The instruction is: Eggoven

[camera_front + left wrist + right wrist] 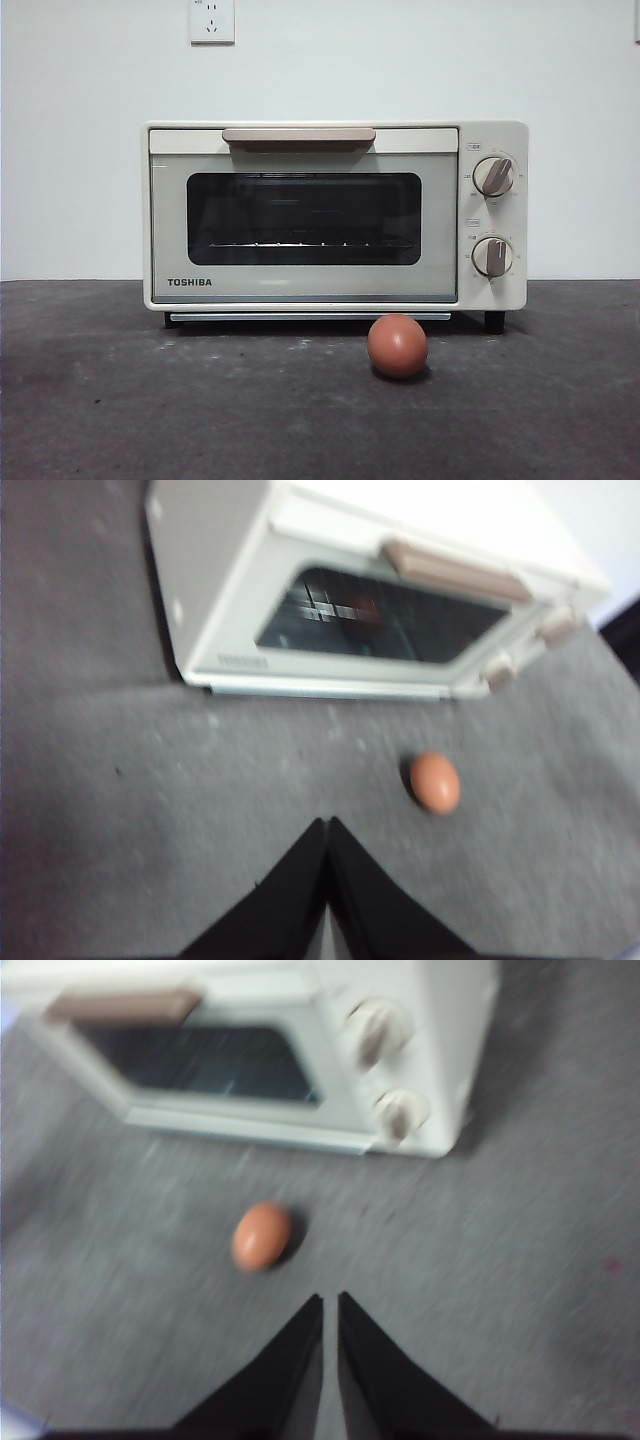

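Both pincers, left gripper [327, 825] and right gripper [330, 1300], clenched on nothing, above table [100, 400] | egg [397, 345] lies just before TOSHIBA toaster oven [335, 215], right of centre | door [303, 225] closed | my estimate: nothing done; opening, loading remain

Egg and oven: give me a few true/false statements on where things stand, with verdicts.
1. The oven door is shut. True.
2. The egg lies inside the oven on the rack. False: it lies on the table in front of the oven, below the door's knob-side end.
3. The left gripper holds the egg. False: its fingers are together and hold nothing, apart from the egg.
4. The right gripper is above the table, short of the egg. True.
5. The oven has two knobs, one above the other, beside the window. True.
6. The handle runs along the bottom of the door. False: it is at the top.
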You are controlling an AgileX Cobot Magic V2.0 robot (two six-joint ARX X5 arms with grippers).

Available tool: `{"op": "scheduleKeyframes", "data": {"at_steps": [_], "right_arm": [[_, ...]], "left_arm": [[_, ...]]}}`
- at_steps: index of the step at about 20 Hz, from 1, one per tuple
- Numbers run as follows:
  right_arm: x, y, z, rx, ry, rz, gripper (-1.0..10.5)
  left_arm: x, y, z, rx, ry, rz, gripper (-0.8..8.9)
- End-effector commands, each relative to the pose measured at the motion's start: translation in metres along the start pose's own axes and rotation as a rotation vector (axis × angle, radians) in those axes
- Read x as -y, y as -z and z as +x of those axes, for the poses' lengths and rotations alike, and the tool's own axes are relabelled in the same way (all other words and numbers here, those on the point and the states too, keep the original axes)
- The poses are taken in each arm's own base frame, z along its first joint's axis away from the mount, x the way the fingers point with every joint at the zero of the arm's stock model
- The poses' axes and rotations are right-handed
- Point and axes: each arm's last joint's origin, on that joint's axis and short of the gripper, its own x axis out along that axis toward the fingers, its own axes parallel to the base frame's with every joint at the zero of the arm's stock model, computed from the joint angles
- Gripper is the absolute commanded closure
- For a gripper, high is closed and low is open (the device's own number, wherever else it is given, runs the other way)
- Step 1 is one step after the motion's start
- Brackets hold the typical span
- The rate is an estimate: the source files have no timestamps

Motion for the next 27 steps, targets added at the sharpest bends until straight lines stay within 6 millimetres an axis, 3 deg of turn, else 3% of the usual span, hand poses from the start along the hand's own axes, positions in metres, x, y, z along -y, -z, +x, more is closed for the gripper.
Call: {"op": "scheduleKeyframes", "data": {"at_steps": [1, 6, 9, 10, 17, 22, 27], "right_arm": [[-0.006, -0.007, -0.005, -0.052, -0.029, -0.072, 9.4], [-0.011, -0.009, -0.006, -0.070, -0.062, -0.096, 9.2], [-0.011, -0.009, -0.005, -0.073, -0.049, -0.057, 5.9], [-0.011, -0.009, -0.005, -0.078, -0.052, -0.034, 5.5], [-0.010, -0.016, 0.014, -0.147, -0.105, 0.046, 5.5], [-0.016, -0.029, 0.053, -0.221, -0.171, 0.082, 5.5], [-0.037, -0.031, 0.113, -0.302, -0.102, 0.068, 5.5]], "left_arm": [[0.003, -0.004, -0.003, -0.041, 0.004, 0.075, 8.07], [0.003, -0.003, -0.003, -0.070, 0.001, 0.074, 8.07], [0.004, -0.002, -0.003, -0.073, 0.014, 0.073, 8.07], [0.004, -0.002, -0.003, -0.074, 0.026, 0.073, 8.07], [0.004, -0.002, -0.003, -0.075, 0.029, 0.075, 8.07], [0.004, -0.002, -0.003, -0.074, 0.029, 0.075, 8.07], [0.004, -0.002, -0.003, -0.074, 0.030, 0.074, 8.07]]}}
